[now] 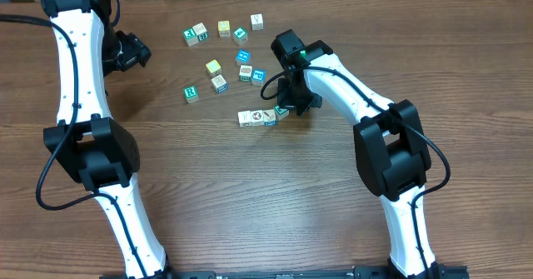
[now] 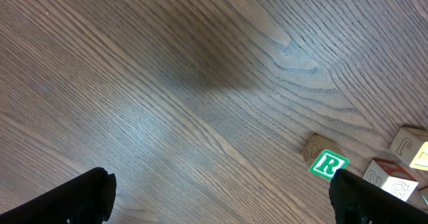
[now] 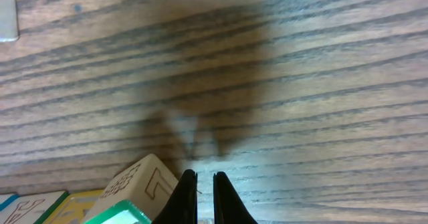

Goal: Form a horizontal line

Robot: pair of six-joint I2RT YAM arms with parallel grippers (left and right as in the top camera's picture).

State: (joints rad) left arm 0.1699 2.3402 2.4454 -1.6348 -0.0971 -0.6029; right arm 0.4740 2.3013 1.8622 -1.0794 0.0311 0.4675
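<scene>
Horizontal line (image 1: 262, 116) of 4 small cubes, 3 white-faced and 1 teal at right end, lying mid wooden table (image 1: 250, 196). Right gripper (image 3: 200, 198) pinched together, empty, just beside teal end. Left gripper (image 1: 133, 51) spread wide, well apart.

— Where did the row of small wooden letter cubes (image 1: 256, 117) lie?
— On the brown wood-grain table (image 1: 250, 196), near its middle, running left to right, side by side.
— And the loose wooden cubes (image 1: 218, 67)?
— Scattered behind the row and apart from it. The green-faced R cube (image 1: 191, 93) lay well to the row's left.
</scene>
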